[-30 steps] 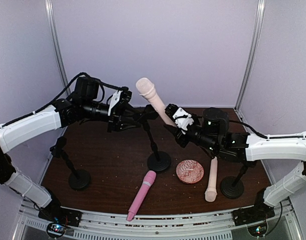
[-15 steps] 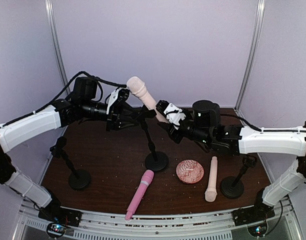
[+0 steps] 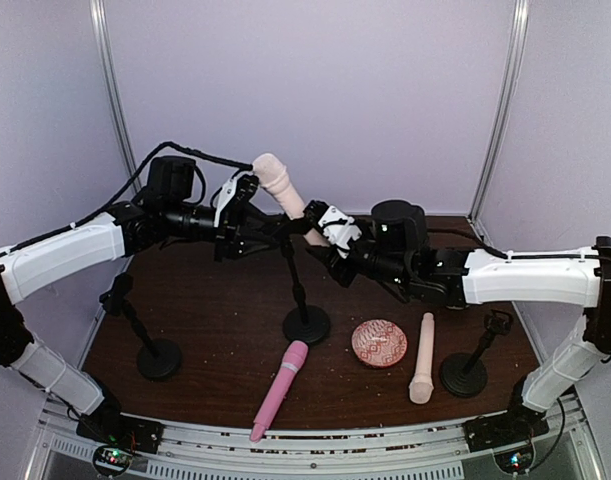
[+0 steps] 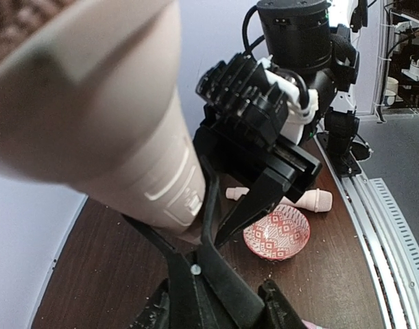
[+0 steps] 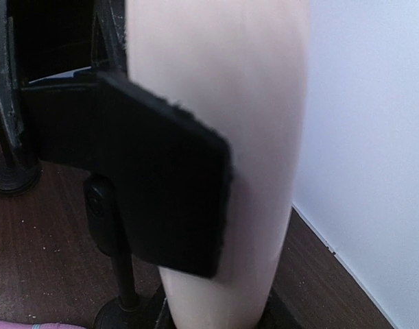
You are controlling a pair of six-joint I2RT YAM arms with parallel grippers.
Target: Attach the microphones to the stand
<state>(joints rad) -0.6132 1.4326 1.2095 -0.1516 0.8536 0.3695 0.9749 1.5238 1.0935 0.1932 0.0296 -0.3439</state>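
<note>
A pale peach microphone (image 3: 285, 193) is tilted up with its head at the upper left, and my right gripper (image 3: 320, 226) is shut on its handle. In the right wrist view the microphone (image 5: 226, 123) fills the middle of the frame, with a stand's black clip against it. Its lower part lies against the clip at the top of the middle stand (image 3: 306, 324). My left gripper (image 3: 253, 216) is shut on that clip (image 4: 210, 271). A pink microphone (image 3: 282, 388) and a second peach microphone (image 3: 422, 357) lie on the table near the front.
A round patterned pink dish (image 3: 379, 343) sits between the middle stand and the lying peach microphone. One black stand (image 3: 157, 357) is at the front left and another (image 3: 464, 373) at the front right. Pale walls close the back and sides.
My right arm has carried the peach microphone left and slightly down, up against the middle stand's clip. The stand's base has slid a little left. My left gripper has barely moved.
</note>
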